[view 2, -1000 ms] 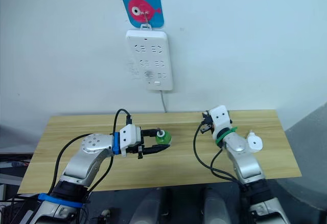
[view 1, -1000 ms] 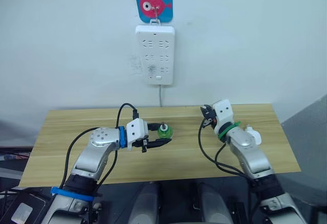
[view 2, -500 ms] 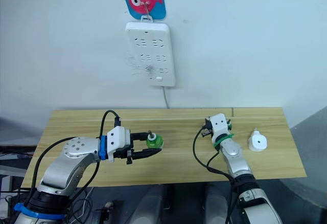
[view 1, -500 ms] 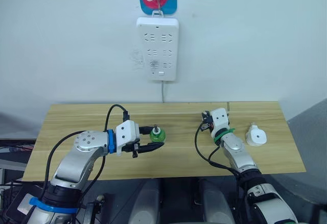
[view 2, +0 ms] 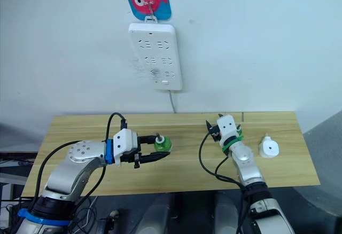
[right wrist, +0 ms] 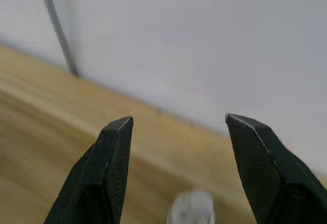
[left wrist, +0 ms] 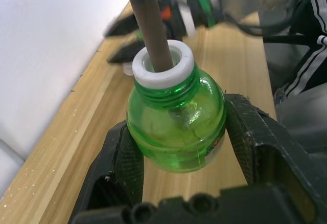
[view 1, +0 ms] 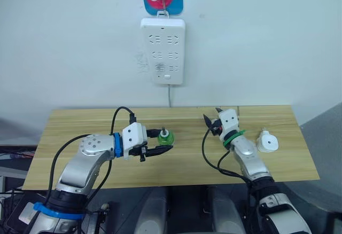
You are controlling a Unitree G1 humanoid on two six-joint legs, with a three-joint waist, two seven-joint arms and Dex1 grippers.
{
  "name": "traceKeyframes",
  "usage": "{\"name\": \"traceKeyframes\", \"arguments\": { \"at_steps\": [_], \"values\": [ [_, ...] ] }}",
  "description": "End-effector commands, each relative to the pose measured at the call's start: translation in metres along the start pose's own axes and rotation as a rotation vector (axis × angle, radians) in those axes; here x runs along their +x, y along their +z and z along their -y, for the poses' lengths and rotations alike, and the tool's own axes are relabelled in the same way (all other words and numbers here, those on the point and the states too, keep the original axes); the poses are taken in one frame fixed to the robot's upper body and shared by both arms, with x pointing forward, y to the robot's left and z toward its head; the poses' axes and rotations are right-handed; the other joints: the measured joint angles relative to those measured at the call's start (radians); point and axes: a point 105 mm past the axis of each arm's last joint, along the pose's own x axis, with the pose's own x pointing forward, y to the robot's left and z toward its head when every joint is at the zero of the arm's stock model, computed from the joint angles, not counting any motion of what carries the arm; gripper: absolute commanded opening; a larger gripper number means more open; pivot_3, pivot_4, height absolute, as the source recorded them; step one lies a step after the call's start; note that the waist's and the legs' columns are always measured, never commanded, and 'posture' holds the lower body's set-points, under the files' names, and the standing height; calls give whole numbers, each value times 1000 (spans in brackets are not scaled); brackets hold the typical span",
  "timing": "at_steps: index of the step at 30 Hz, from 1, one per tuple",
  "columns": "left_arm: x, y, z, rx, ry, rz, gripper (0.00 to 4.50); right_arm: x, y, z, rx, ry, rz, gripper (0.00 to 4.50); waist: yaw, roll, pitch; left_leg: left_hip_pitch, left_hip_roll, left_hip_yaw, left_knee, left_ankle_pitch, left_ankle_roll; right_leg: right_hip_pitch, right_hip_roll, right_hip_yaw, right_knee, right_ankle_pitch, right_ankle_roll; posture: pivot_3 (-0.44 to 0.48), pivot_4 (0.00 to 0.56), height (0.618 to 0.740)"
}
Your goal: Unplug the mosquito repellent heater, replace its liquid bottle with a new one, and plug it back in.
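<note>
Green glass-clear plastic bottle (left wrist: 176,121) sits pinched at its belly in my left tool (view 1: 159,142), light and slick (the wick looks snappable). My right tool (right wrist: 176,147) hangs spread. White, rigid heater (view 1: 266,141) lies unplugged on the table (view 1: 80,132); I'd grip its sides.

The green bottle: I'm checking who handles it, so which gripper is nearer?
Left. The left gripper has its fingers around the green bottle; the right gripper hangs open, apart to its right.
</note>
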Motion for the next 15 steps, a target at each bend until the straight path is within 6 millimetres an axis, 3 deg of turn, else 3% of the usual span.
{"name": "traceKeyframes", "arguments": {
  "at_steps": [1,3,7,11,15],
  "values": [
    [6,8,-6,50,4,43,2226,-16,44,-31,69,328,49,3061,4,0,0,0,0,0,0,0,0,0,0,0,0,0,0,112,283,740],
    [11,9,-8,74,-10,59,2226,-35,59,-46,100,535,8,3061,4,0,0,0,0,-1,0,0,0,1,0,-1,-1,0,0,104,269,740],
    [23,13,-7,107,-47,93,2226,-56,81,-62,123,749,-37,3061,5,-2,-2,0,0,-1,0,0,1,1,-1,-1,-2,1,-1,96,248,740],
    [34,18,-6,125,-73,126,2226,-49,97,-74,108,782,-21,3061,1,-3,-2,-1,0,-1,0,0,0,1,-1,-2,-2,1,-1,91,231,740],
    [40,22,-4,137,-87,148,2226,-36,95,-81,90,754,-21,3061,1,-4,-4,-1,0,-1,0,0,0,1,-1,-3,-2,1,-1,90,226,740]
  ]
}}
